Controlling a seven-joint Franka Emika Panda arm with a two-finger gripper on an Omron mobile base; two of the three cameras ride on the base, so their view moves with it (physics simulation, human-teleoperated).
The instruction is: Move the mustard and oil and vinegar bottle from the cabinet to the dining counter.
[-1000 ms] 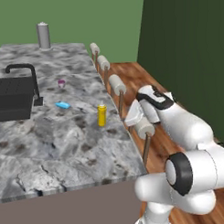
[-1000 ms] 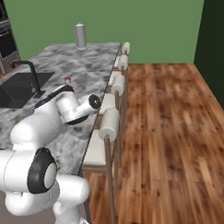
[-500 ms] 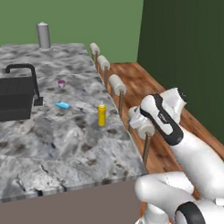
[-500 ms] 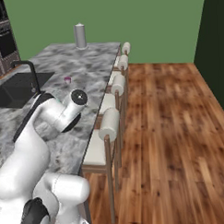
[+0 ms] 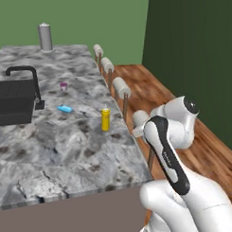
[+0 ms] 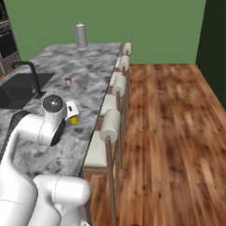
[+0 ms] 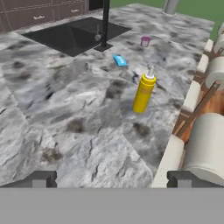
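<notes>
The mustard [image 5: 105, 119] stands upright on the marbled bench [image 5: 50, 149], near its stool-side edge and apart from everything else. In the right base view it is mostly hidden behind the robot's wrist — only a yellow sliver [image 6: 74, 120] shows. The pincer [image 7: 113, 178] stands wide, holding nothing; its two dark tips sit at the bottom of the hand view, well back from the bottle.

Beyond the mustard lie a small blue object [image 7: 119, 60] and a pink cup [image 7: 145, 41], too small to read its contents. The black sink [image 5: 12, 102] is cut off at the frame edge; its faucet [image 5: 30, 81] rises beside it. A grey canister [image 5: 45, 37] stands at the far end. White stools [image 5: 120, 86] line the edge.

Since a second ago the arm has swung back from the bench; the mustard has not moved.
</notes>
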